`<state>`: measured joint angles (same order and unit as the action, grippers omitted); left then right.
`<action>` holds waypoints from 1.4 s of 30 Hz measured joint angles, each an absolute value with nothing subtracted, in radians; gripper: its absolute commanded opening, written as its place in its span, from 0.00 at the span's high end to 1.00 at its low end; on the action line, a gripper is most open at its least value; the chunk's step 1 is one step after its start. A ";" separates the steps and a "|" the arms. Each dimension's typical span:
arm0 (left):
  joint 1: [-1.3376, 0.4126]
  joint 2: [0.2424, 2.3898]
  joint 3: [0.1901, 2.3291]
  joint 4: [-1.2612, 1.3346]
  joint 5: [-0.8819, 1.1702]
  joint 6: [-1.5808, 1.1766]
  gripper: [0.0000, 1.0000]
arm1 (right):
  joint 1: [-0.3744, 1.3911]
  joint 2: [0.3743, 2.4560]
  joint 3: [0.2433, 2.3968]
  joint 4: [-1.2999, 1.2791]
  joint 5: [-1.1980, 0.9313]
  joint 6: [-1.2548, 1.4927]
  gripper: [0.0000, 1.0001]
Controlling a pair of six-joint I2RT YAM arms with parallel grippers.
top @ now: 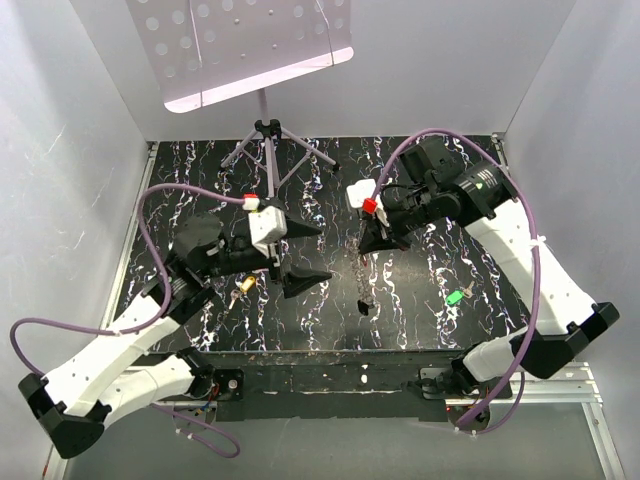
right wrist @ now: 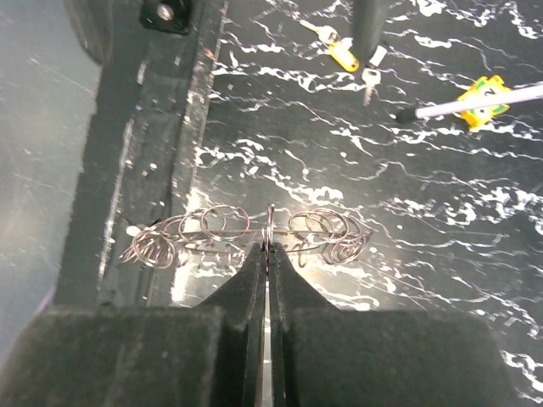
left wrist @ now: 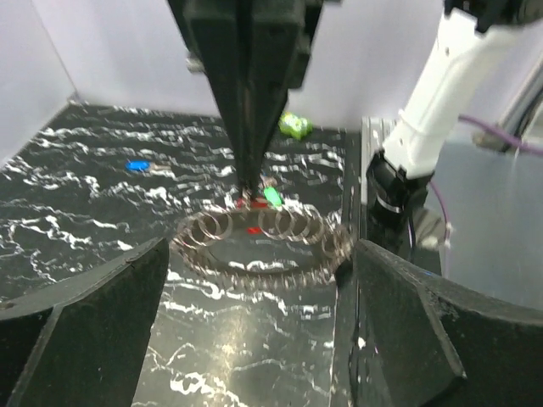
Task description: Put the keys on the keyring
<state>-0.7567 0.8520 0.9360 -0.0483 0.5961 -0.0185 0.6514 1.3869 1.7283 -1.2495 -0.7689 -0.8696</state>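
Keyring point(right wrist: 270, 222) in right fingers point(right wrist: 257, 270) — yellow block point(right wrist: 482, 91)'s mark blurred.

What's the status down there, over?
Left end effector open, empty. Right end effector shut on keyring. Green key lying loose. No obstruction seen.

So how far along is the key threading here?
Done: nothing surely; green and red bits by the keyring may be threaded keys, unclear. In hand: right gripper shut on the keyring, left gripper open and empty. Left: green key, blue key and yellow key lie loose on the table.
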 measured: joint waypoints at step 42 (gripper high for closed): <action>-0.757 1.205 0.844 0.389 0.707 -0.173 0.81 | 0.688 1.464 1.806 -1.347 -0.599 -1.051 0.99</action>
<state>-0.7567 1.2049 0.8440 0.3889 0.7074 -0.1734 0.6876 1.4635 1.8057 -1.3472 -0.5987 -1.0512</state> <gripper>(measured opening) 0.238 0.020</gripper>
